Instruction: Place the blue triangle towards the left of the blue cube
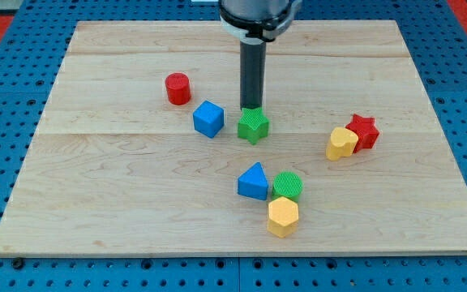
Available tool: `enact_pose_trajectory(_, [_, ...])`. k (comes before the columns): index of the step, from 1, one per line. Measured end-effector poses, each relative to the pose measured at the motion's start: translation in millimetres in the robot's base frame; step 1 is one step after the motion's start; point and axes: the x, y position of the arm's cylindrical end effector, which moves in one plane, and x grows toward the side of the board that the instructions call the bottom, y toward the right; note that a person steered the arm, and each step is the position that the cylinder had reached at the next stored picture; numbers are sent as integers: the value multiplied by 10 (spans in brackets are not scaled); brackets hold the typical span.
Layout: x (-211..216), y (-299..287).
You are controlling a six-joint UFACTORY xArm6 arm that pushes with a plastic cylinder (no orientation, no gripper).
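The blue triangle (254, 182) lies low in the middle of the wooden board (96, 203), touching the green cylinder (288, 186). The blue cube (208, 118) sits above it and to the view's left. My tip (253, 109) stands just behind the green star (253, 125), right of the blue cube and well above the blue triangle.
A red cylinder (177, 88) lies up and left of the blue cube. A yellow hexagon (283, 216) sits below the green cylinder. A yellow block (341, 143) and a red star (364, 130) touch each other at the view's right.
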Motion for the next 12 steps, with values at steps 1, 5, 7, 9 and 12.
enact_pose_trajectory(1, [-87, 485])
enact_pose_trajectory(5, [734, 91])
enact_pose_trajectory(7, [776, 80])
enact_pose_trajectory(9, [697, -396])
enact_pose_trajectory(12, [798, 71])
